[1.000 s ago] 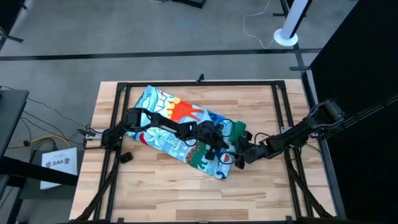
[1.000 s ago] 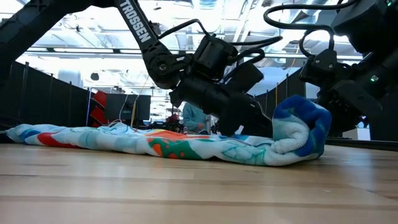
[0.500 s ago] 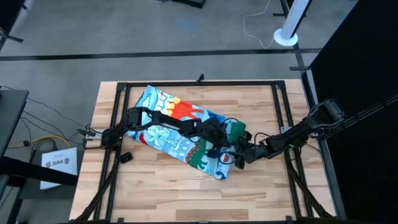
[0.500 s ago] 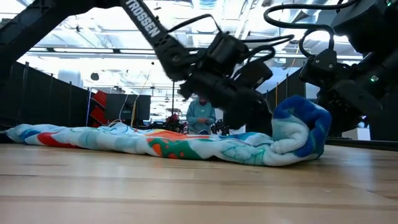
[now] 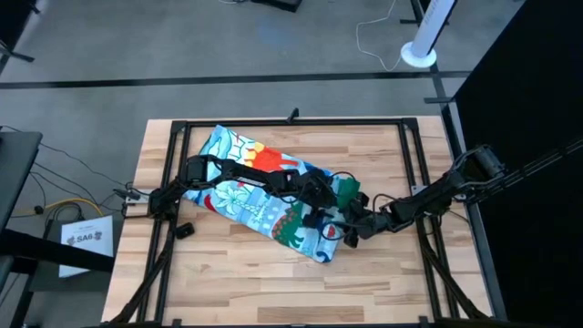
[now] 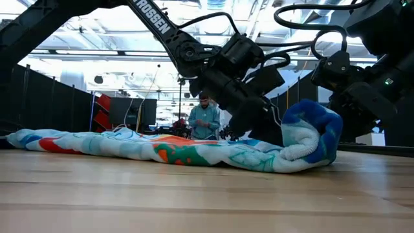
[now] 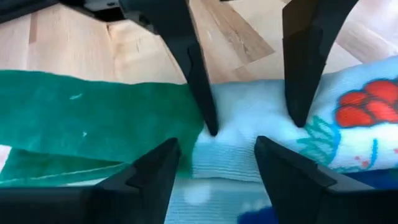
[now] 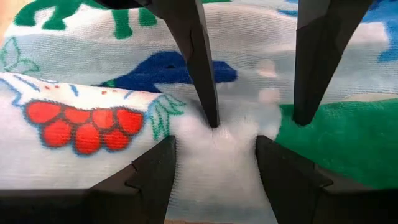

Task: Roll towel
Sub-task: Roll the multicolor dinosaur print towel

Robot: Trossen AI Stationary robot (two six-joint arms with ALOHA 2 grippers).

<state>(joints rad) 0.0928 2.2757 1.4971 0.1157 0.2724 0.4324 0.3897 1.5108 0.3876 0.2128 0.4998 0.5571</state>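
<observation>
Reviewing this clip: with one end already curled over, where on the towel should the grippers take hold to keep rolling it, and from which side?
Probably the raised rolled end of the towel, approached from above on its outer side. That end stands as a thick curl while the rest lies flat toward the left arm's side, so pushing the curl that way would likely extend the roll. The left gripper and right gripper are both open, fingertips pressed into the cloth there.

Robot lab, big open hall.
A wooden bench (image 5: pixel 228 264) in a black frame (image 5: pixel 291 122) sits on grey concrete with loose cables (image 5: pixel 375 36); past the left claw (image 6: pixel 240 134), a person (image 6: pixel 204 120) stands among black partitions (image 6: pixel 45 103) under ceiling lights (image 6: pixel 116 55).
</observation>
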